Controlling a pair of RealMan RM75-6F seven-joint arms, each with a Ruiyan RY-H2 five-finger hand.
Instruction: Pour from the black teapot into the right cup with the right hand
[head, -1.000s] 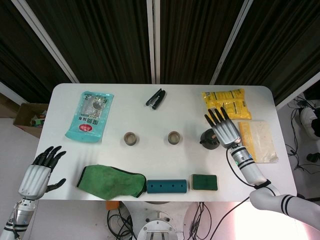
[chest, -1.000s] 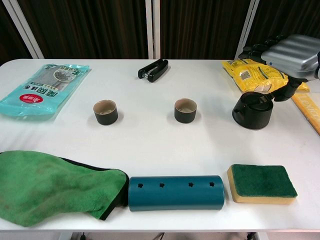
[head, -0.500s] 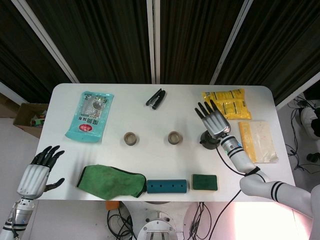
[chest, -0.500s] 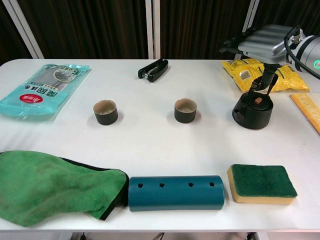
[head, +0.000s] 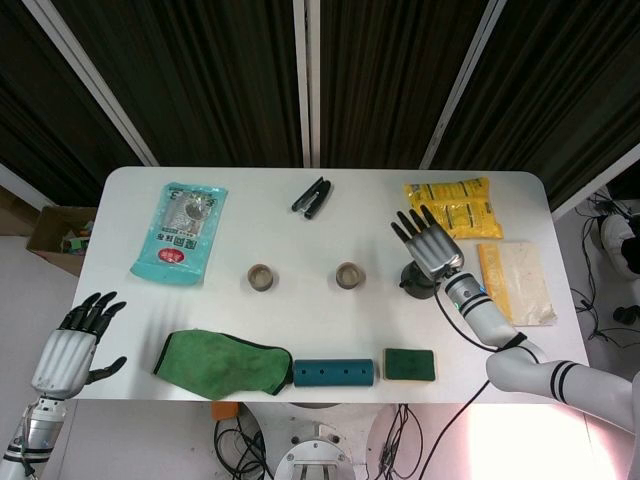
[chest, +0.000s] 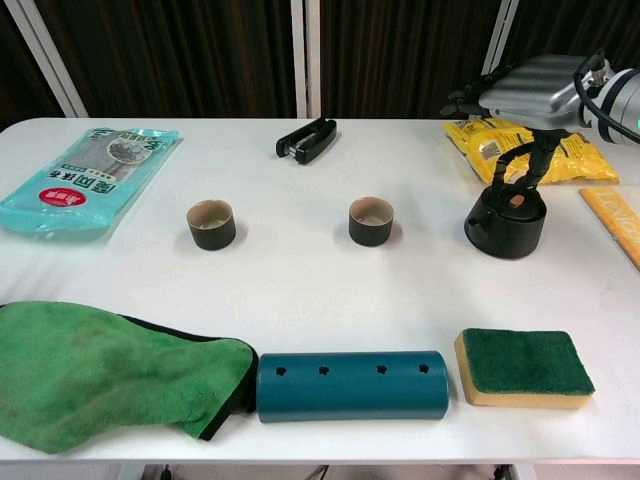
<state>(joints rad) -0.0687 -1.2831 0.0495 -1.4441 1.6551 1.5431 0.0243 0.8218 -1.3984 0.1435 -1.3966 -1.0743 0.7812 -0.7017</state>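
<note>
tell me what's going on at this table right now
The robot's right hand hovers flat, fingers spread, just above the black teapot, which sits on the white table; it has no grip on it. The right cup stands upright to the teapot's left, with another cup further left. The left hand is open off the table's near-left corner, holding nothing.

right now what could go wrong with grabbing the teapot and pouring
The right hand hovers flat over the teapot with fingers spread, not around it, so closing from here may only nudge or tip it. The right cup is small and stands apart from the teapot, so a pour could miss onto the table.
</note>
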